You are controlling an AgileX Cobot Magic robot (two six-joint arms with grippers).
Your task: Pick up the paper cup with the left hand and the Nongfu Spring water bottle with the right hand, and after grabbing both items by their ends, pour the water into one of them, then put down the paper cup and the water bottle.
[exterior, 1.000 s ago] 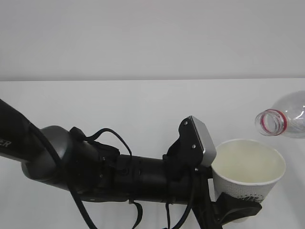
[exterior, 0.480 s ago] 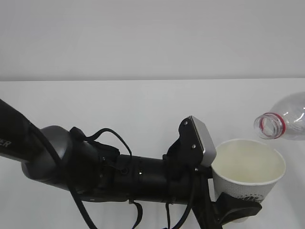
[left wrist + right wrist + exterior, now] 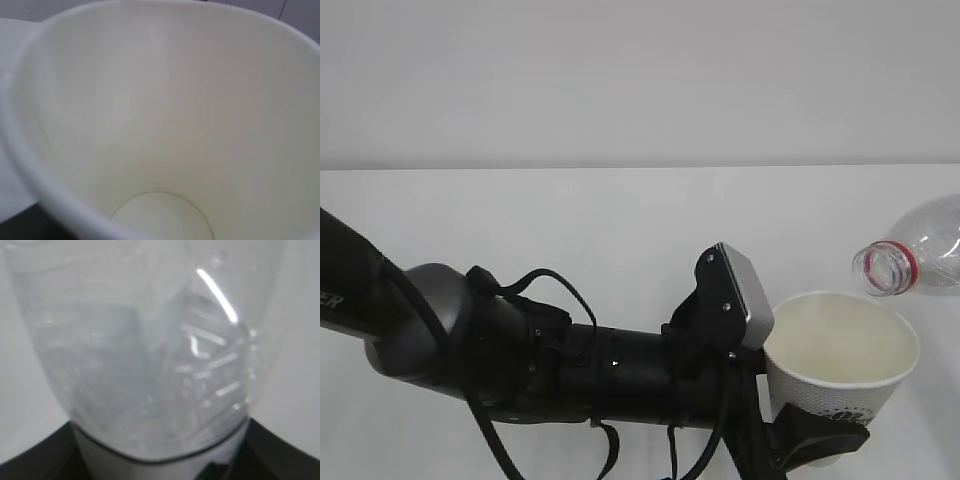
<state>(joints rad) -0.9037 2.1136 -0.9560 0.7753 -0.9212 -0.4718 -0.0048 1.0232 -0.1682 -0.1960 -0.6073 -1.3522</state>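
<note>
Left hand (image 3: 810,440) is clamped on the paper cup (image 3: 840,365) low on its wall, near the base. That keeps the rim clear for pouring. Cup stands upright, mouth up, just above the fingers.

Right hand isn't visible in the exterior view. Right wrist view shows the Nongfu Spring water bottle (image 3: 145,350) filling the frame, with dark hand parts at its lower end, so I judge the grip is at the bottom end. Can't see the fingers well enough to be sure.

Bottle (image 3: 920,250) lies roughly horizontal, cap off, open neck with the red ring pointing at the cup. Mouth is above and just past the cup's far rim, apart from it, not touching. That's a pour pose.

Contents: cup interior (image 3: 160,150) looks dry, bare bottom disc, no liquid I can make out. Bottle is clear; can't tell any water level, and no stream shows at the neck.

Both items are held off the white worktop (image 3: 570,220). Judgement: pour step, nothing transferred yet.
</note>
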